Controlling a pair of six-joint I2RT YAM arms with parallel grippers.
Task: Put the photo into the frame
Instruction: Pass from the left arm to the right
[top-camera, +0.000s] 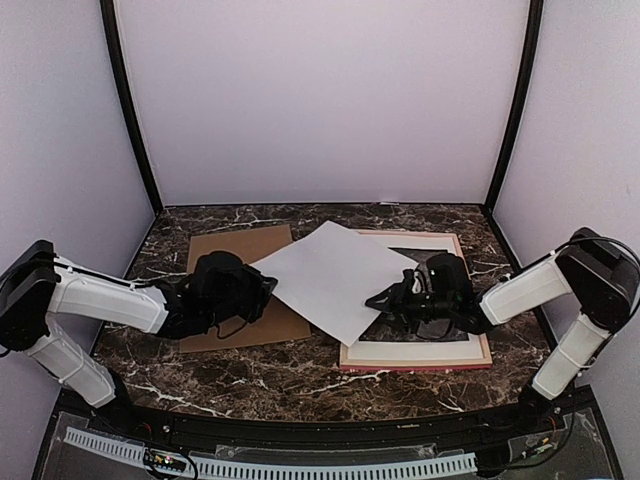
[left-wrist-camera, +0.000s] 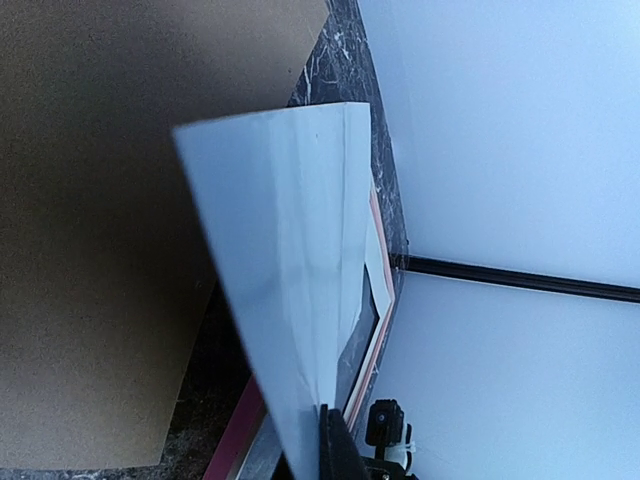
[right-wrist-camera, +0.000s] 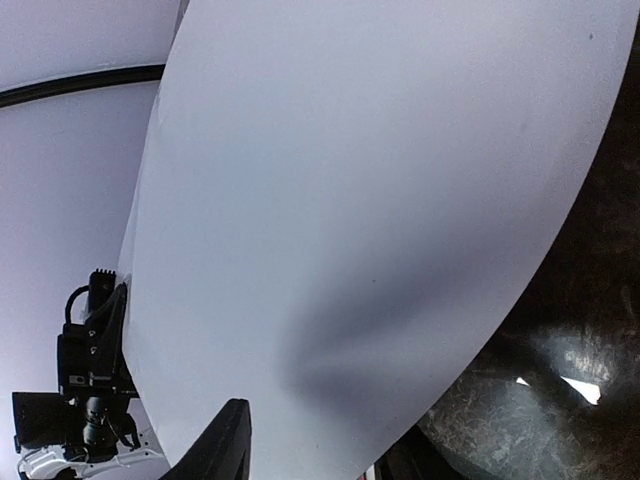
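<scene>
A: Where is the rectangular paper photo (top-camera: 330, 275)?
B: White back up, raised over the left edge of the pink wooden frame (top-camera: 420, 364). The left hand (top-camera: 262, 288) clenches its left corner; the right hand (top-camera: 392, 297) is at its right edge, grip I cannot tell.

Overhead is sharp under soft, even top light; the white back of the photo (top-camera: 330, 275), between left gripper (top-camera: 268, 288) and right gripper (top-camera: 378, 300), nearly clips. Left wrist: photo just ahead of the gripper reads bluish and soft, board (left-wrist-camera: 100, 250) left of it dim, blurred. Right wrist: soft shadow on the photo above the gripper, glare on the table (right-wrist-camera: 560, 380) at right.
</scene>
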